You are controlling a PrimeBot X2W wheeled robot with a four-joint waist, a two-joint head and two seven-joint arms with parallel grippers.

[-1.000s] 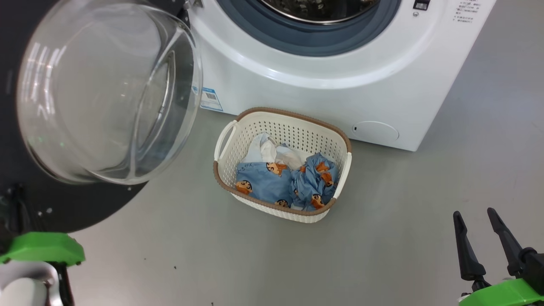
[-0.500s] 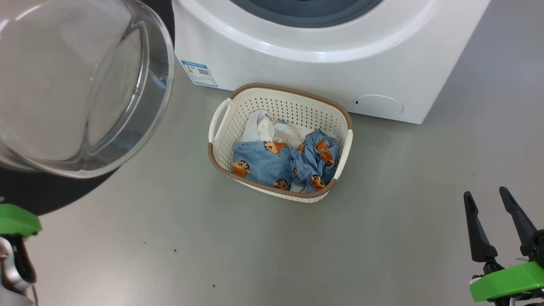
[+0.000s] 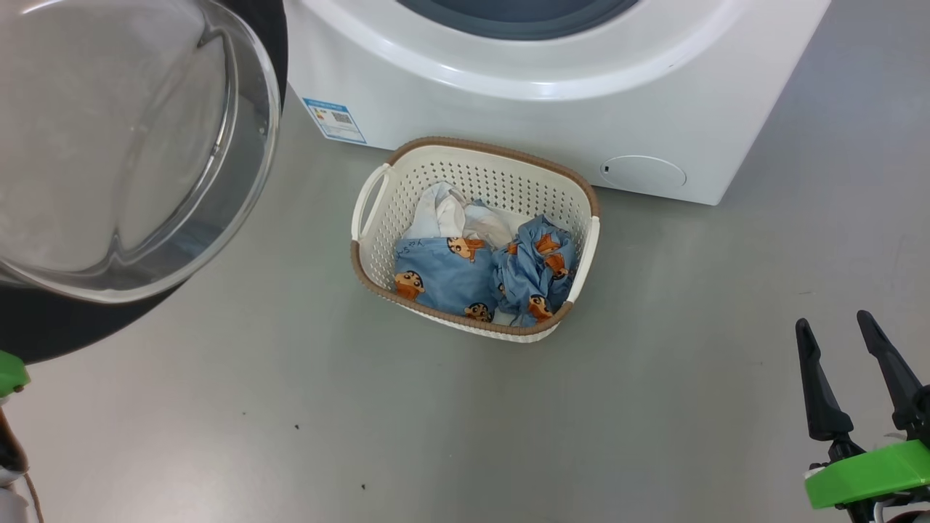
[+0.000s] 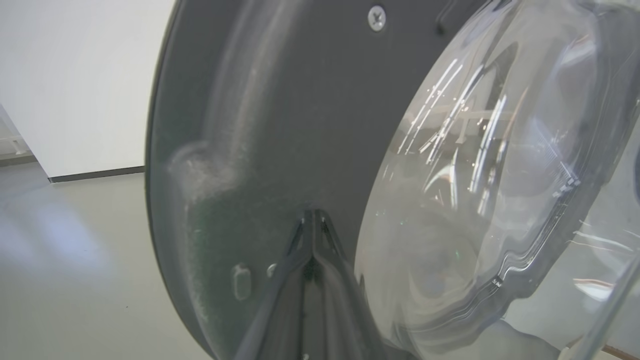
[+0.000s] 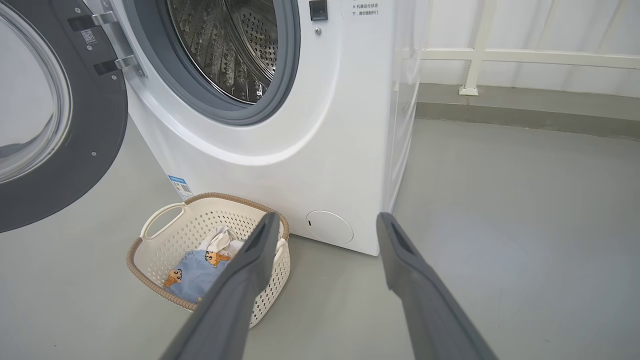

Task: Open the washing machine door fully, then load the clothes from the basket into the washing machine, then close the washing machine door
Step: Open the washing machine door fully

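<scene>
Steel drum (image 5: 225, 45) shows from right wrist (right pincer (image 5: 327, 218) spread); left pincer (image 4: 312, 220) pressed together

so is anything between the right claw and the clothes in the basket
Nothing visible. Just grey floor lies between the open right claw and the basket, and the clothes sit uncovered in its open top.

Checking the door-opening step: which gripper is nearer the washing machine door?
Left. The left gripper, shut, is at the washing machine door, by its dark rim; the right gripper, open, is to the right of the basket.
</scene>
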